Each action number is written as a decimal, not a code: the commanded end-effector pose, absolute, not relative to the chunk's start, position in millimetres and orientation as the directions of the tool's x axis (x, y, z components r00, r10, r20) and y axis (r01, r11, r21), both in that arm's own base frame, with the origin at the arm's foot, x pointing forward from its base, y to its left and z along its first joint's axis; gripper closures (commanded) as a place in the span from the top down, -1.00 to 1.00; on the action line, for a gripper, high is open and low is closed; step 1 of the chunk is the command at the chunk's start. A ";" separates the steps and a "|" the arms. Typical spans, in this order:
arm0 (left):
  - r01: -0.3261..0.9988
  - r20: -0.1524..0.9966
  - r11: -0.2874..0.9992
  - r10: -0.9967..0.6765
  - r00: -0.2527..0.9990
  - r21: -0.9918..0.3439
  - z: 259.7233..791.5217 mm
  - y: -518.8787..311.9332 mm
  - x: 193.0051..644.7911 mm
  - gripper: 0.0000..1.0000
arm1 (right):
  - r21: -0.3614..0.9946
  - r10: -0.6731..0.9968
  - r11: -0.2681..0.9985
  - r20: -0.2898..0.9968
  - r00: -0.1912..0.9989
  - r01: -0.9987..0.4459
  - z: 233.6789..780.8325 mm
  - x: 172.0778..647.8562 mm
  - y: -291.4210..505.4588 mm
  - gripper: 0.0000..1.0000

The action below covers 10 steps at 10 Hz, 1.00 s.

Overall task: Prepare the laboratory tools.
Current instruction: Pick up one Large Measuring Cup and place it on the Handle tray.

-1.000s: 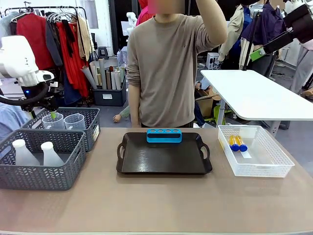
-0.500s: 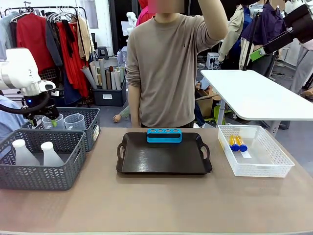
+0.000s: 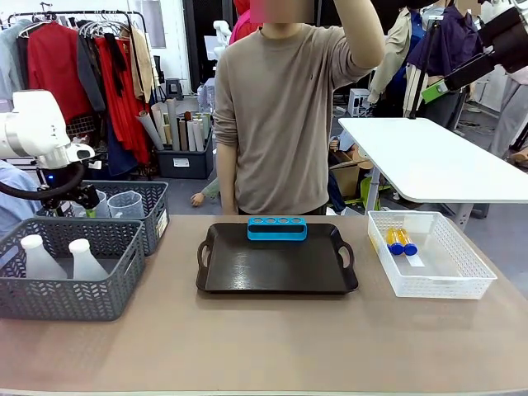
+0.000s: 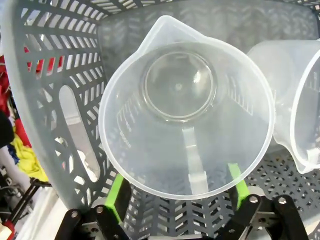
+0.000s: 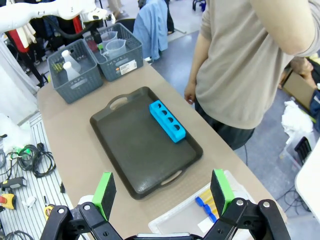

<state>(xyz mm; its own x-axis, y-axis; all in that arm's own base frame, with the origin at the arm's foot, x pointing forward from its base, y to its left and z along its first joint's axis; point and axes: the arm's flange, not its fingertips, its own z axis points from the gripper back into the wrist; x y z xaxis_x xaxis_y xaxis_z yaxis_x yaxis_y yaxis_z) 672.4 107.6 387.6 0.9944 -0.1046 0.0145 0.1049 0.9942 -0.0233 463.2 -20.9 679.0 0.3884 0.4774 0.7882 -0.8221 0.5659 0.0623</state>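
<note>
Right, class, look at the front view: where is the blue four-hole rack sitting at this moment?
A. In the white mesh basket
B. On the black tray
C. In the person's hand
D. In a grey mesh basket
B: the blue rack stands along the far edge of the black tray, on the person's side of the table.

Contact we could not settle
We could not tell whether the pads (image 4: 115, 192) of the left gripper (image 4: 177, 186) touched the measuring beaker (image 4: 185, 115), whose wide rim covered their tips; the picture's edge cut off a second beaker (image 4: 300, 100).
</note>
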 end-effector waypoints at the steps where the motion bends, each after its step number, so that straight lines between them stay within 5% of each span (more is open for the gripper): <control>1: 0.135 0.025 0.991 -0.134 0.991 -0.023 385.2 111.4 675.6 0.27 | 0.065 0.473 0.562 0.792 0.385 -0.825 679.9 462.3 -19.4 1.00; 4: 0.139 0.036 0.990 -0.138 0.990 -0.024 387.9 114.1 675.3 -0.87 | 0.065 0.473 0.562 0.792 0.385 -0.825 679.9 462.3 -19.4 1.00; 5: 0.137 0.033 0.990 -0.136 0.990 -0.025 388.7 114.4 673.8 -1.00 | 0.065 0.473 0.562 0.792 0.385 -0.825 679.9 462.3 -19.4 1.00; 10: 0.144 0.043 0.989 -0.143 0.989 -0.026 395.7 116.6 672.7 -1.00 | 0.065 0.473 0.562 0.792 0.385 -0.825 679.9 462.3 -19.4 1.00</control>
<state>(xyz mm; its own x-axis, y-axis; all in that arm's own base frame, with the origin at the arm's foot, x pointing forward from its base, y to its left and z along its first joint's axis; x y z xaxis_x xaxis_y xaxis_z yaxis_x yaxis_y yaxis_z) 673.7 113.6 391.2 0.9916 -0.1261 0.0269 0.1267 0.9917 -0.0205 463.2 -20.9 679.0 0.3884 0.4774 0.7882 -0.8221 0.5659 0.0623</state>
